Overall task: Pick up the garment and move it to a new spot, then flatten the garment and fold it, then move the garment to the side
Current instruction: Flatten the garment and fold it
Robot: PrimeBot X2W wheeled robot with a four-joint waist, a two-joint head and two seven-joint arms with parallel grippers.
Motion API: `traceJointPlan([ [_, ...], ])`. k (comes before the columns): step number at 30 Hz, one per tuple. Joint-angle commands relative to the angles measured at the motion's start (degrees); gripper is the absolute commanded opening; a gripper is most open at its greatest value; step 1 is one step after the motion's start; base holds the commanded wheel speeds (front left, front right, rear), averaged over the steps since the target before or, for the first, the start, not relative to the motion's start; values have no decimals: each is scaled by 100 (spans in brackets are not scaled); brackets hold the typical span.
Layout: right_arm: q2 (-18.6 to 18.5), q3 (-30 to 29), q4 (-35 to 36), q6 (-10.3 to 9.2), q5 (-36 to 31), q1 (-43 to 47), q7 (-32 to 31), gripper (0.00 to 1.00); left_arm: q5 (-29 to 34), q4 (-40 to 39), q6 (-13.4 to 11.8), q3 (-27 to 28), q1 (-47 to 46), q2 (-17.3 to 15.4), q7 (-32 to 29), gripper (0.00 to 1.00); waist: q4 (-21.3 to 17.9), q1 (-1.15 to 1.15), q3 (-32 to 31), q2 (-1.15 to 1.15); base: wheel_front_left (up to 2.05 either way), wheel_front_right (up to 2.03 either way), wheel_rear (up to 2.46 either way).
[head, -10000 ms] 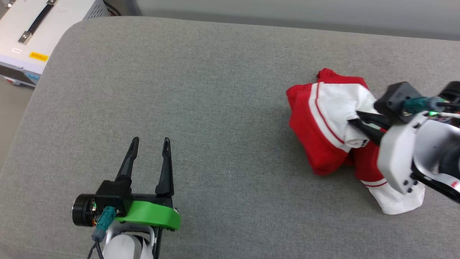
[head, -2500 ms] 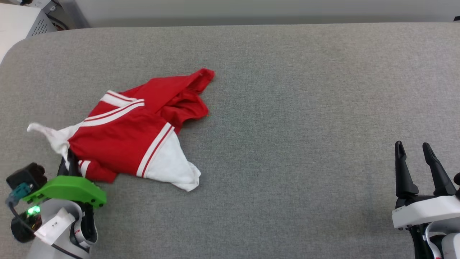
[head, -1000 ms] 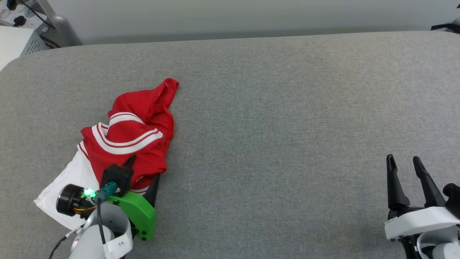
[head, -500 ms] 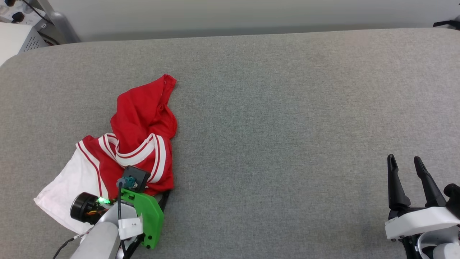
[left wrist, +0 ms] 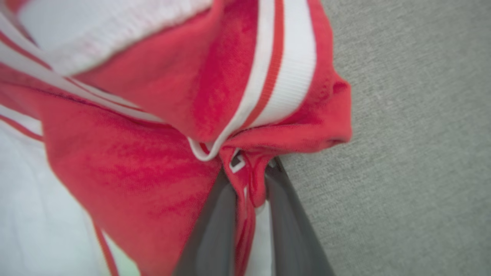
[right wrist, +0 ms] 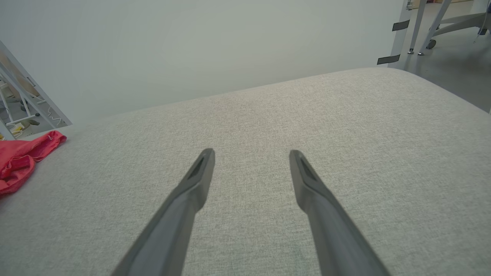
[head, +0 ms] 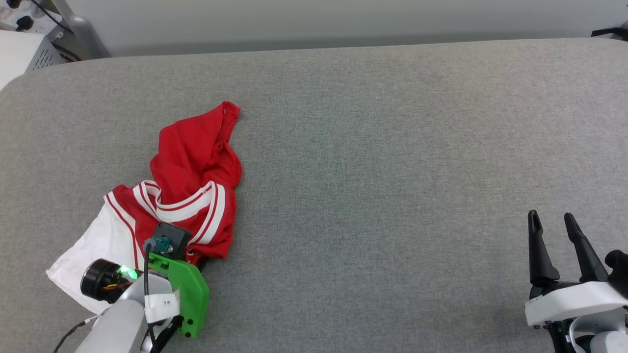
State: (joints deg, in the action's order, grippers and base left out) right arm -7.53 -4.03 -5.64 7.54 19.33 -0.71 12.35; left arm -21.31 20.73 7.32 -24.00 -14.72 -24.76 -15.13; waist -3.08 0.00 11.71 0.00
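Left end effector (left wrist: pixel 251 170) is pinching a red fold of the crumpled garment (head: pixel 194 162), which is lying on the grey padded surface (head: pixel 392 147). Right end effector (head: pixel 552 220) is standing wide, holding nothing.

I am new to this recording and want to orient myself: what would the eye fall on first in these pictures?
First, the crumpled red jersey T-shirt with white sleeves and striped trim, lying at the left of the grey fabric surface. The left gripper, on a green mount, pinches a red fold of it. The right gripper hovers open at the lower right, far from it.
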Motion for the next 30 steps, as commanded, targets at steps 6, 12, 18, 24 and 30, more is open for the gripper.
traceJointPlan([
  [6, -3, -66, -19, -5, -5, -51, 34, 100, -526, -485, 16, -22, -174, -86, 435, 0, -2, 0, -80, 0, 0, 0, 0],
  [12, 18, -15, -19, -5, 16, -169, 61, 100, -491, -986, 16, 122, -946, -205, 715, 0, -116, 0, 28, 0, 0, 0, 0],
  [18, 55, 20, -37, -5, 26, -340, 115, 100, -445, -973, 16, -189, -1968, 183, 770, 0, -318, 0, 295, 0, 0, 0, 0],
  [24, 78, 64, -109, -5, 32, -516, 165, 100, -331, -236, 16, -875, -2747, 857, 948, 0, -570, 0, 564, 0, 0, 0, 0],
  [30, 109, 53, -177, -5, 39, -602, 211, 100, -474, 811, 16, -1876, -2991, 1349, 1065, 0, -714, 0, 782, 0, 0, 0, 0],
])
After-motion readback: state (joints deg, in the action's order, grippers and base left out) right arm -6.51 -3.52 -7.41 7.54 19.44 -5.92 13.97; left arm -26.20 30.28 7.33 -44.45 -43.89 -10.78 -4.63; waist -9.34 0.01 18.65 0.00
